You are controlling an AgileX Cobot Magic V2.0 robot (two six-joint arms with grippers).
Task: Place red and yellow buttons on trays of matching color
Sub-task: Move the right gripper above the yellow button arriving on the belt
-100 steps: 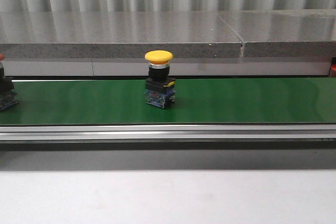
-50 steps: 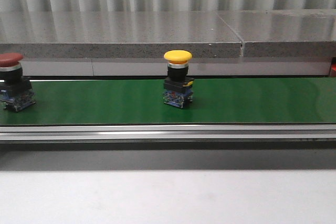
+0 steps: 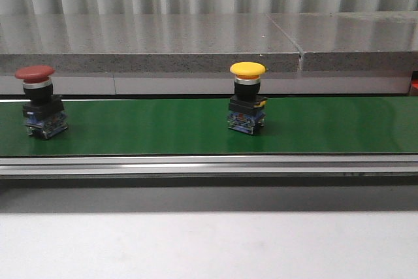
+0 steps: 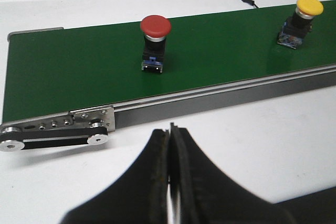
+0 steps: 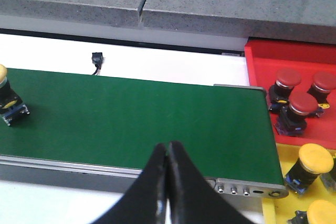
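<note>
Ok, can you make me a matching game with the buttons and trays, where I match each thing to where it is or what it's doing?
Things:
1. red button
2. yellow button
3. red tray
4. left gripper

Clues:
A. holds three red-topped buttons
B. on the green belt, nearer its left end in the front view
C. shut, with nothing between its fingers
D. on the belt, near the middle in the front view

Pairs: 1-B, 2-D, 3-A, 4-C
</note>
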